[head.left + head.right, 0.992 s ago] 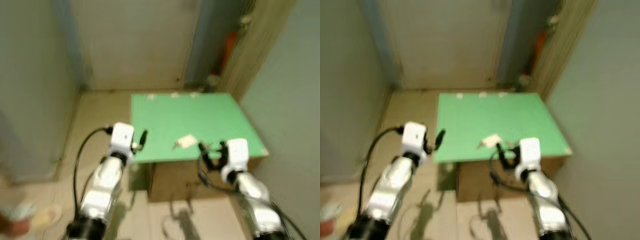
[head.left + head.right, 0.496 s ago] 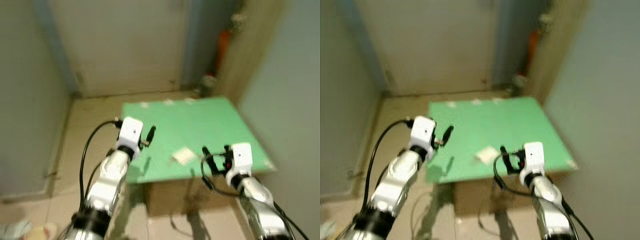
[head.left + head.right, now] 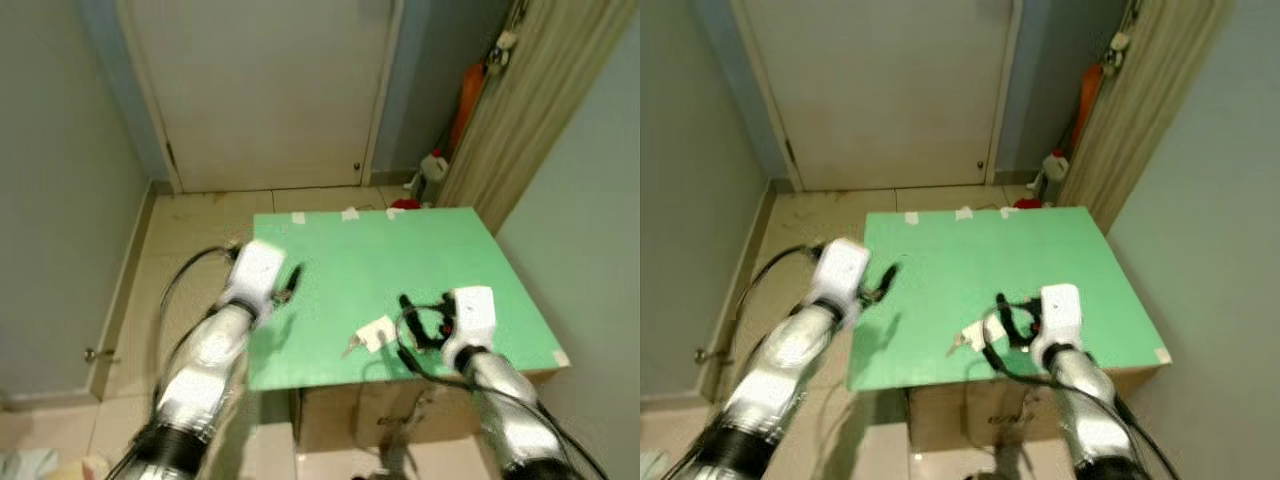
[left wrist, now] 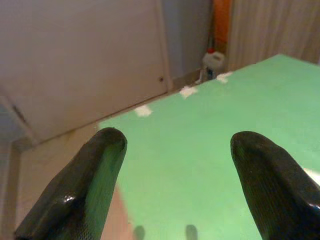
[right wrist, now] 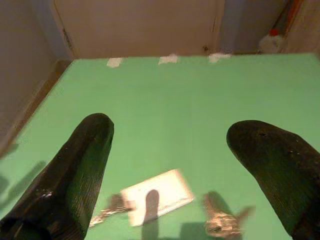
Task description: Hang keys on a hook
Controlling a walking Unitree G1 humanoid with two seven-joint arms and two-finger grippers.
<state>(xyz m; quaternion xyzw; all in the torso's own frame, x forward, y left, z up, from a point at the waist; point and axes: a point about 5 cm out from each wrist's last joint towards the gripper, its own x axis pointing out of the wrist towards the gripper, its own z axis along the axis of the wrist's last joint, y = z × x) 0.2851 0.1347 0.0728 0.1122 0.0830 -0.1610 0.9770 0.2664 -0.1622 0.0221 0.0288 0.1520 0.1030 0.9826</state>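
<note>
Right wrist view looks down between the right gripper's [image 5: 170, 165] wide-spread black fingers [image 5: 75, 170] at the keys [image 5: 150, 197]: a white tag with a blurred metal key at one end, lying flat on the green table [image 5: 200, 100], with a second blurred bit of metal just beside it. The head views place the keys [image 3: 372, 335] near the table's front edge, just left of the right gripper [image 3: 420, 320], apart from it. The left gripper [image 3: 285, 280] hangs over the table's left edge; the left wrist view shows its fingers [image 4: 85, 185] spread wide, and a white bottle [image 4: 212, 62] beside a white door [image 4: 85, 55] beyond the table.
</note>
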